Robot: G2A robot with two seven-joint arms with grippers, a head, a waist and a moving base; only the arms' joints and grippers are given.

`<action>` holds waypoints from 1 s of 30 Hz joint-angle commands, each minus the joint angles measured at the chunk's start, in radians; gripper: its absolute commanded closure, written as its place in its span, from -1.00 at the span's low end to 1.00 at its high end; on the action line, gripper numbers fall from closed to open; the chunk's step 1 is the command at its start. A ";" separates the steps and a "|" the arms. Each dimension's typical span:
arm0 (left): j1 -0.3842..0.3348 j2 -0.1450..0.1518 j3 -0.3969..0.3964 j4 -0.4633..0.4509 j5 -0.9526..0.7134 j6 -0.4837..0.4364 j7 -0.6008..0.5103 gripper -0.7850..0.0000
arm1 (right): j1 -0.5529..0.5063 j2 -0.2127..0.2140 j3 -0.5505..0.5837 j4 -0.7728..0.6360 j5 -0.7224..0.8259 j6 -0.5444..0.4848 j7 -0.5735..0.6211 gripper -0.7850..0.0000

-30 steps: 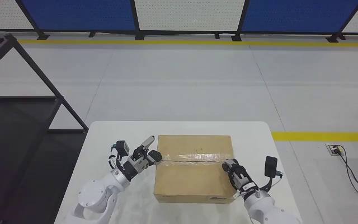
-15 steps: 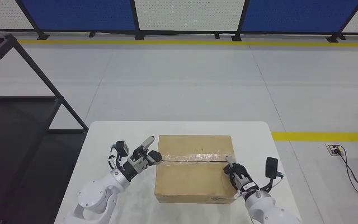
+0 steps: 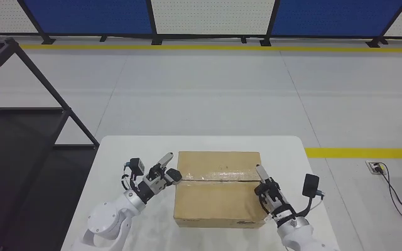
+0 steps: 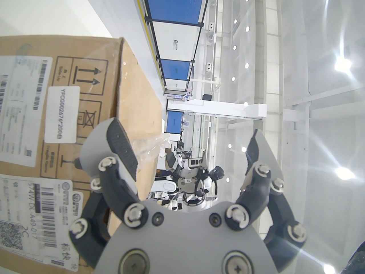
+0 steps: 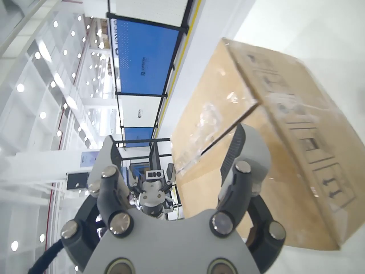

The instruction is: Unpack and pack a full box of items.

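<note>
Crowding both ends of the closed box [image 3: 218, 188] with the left gripper [image 3: 174, 166] and right gripper [image 3: 259, 182], fingers spread; leaving passage over the table [image 3: 132, 147] along its far edge and outer sides.

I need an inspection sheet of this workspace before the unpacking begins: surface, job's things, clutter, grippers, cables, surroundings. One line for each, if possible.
Surface: white table; the box stands on it.
Job's things: box, closed, clear tape on the top seam, split at its right end; labels on its left end.
Clutter: nothing seen.
Grippers: left gripper open at the box's left end; right gripper open at its right end; neither holds anything.
Cables: black cable at the right wrist; socket with its lead on the floor.
Surroundings: black rack left of the table; blue and white panels; yellow line on the floor.
</note>
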 commanded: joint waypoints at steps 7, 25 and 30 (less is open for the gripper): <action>-0.002 -0.001 0.000 0.004 -0.008 -0.002 -0.006 -1.00 | -0.006 0.003 -0.007 0.013 -0.025 -0.105 0.008 -1.00; -0.020 -0.004 0.014 0.017 0.000 0.003 -0.003 -1.00 | 0.281 -0.030 -0.141 0.286 0.311 -0.094 0.061 -1.00; -0.029 -0.006 0.023 0.023 -0.001 0.004 0.000 -1.00 | 0.281 -0.030 -0.141 0.286 0.311 -0.094 0.061 -1.00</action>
